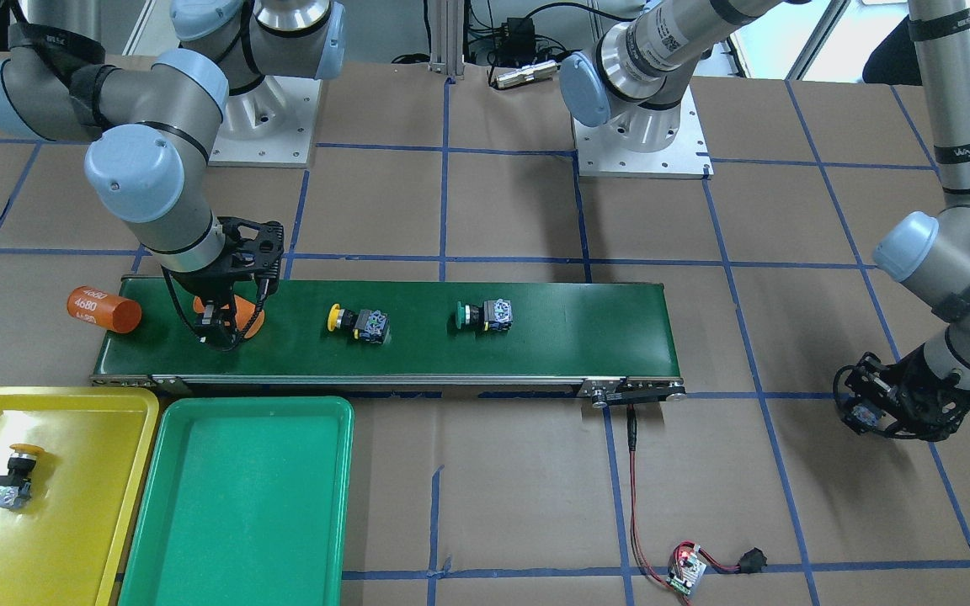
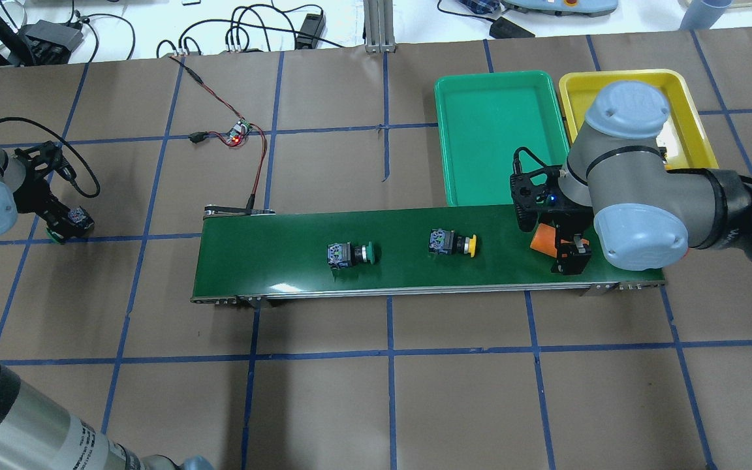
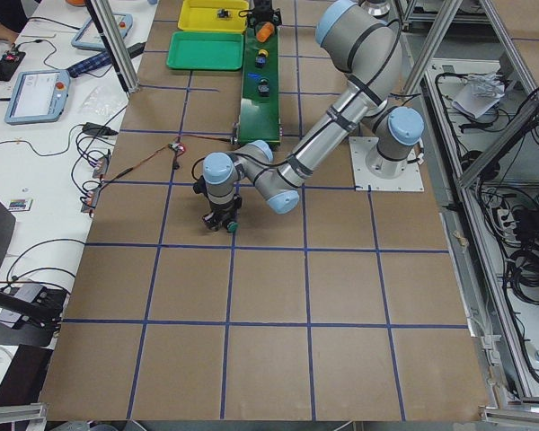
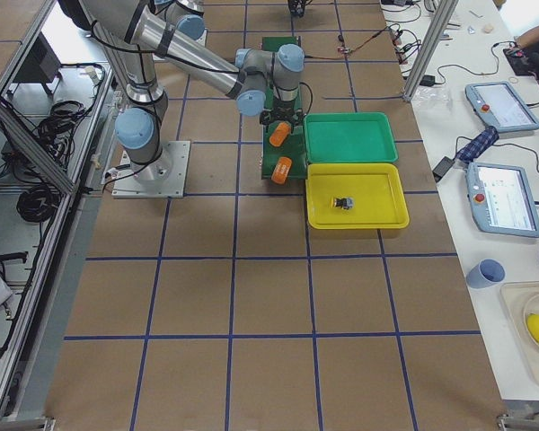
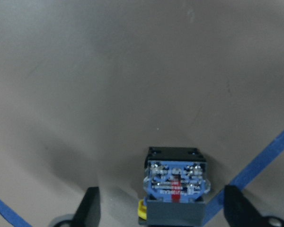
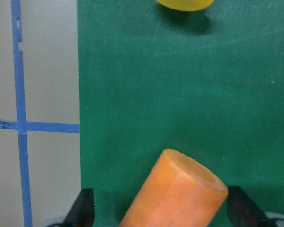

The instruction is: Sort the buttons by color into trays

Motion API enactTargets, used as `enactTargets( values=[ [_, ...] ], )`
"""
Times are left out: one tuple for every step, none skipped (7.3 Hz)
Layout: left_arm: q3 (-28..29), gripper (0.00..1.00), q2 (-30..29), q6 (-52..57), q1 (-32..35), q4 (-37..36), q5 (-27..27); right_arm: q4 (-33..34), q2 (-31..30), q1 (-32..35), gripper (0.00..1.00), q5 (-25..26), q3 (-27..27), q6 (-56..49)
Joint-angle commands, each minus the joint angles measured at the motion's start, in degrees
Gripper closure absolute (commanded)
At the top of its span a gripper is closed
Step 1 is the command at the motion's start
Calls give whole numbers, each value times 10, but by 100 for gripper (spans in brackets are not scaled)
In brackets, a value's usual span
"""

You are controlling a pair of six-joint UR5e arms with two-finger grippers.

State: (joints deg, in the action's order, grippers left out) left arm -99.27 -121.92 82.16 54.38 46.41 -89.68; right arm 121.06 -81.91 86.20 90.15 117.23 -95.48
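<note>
one of four buttons is sorted: a yellow-capped button lies in the yellow tray, by the counter's operator-side edge toward its right end. the green tray just beside it holds nothing. a second yellow button and a green button lie on the belt, unsorted. the right pincer hangs wide open astride an orange cylinder at the belt's right end, gripping nothing. toward the counter's left end the left pincer is open too, its fingers clear of the fourth button between them, whose cap looks green. by my reckoning three buttons are left to sort.
</note>
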Motion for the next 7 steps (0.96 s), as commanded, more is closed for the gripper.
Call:
enactTargets(
  values=[
    [4,100,16,-4,8,41,-1,1,0,0,0,-1,-1,1],
    [6,100,34,-3,16,64,4,1,0,2,0,-1,-1,2],
    [5,100,58,-2,42,87,3,2,-1,9,0,0,-2,7],
    [3,100,93,2,71,141,4,2,0,15,0,-1,-1,8],
    [-6,100,132,1,110,177,4,4,1,17,0,-1,-2,13],
    [-23,100,164,2,161,185,4,3,3,19,0,-1,-1,17],
    [-66,100,198,-14,197,184,5,4,5,20,0,-1,-1,17]
  ],
)
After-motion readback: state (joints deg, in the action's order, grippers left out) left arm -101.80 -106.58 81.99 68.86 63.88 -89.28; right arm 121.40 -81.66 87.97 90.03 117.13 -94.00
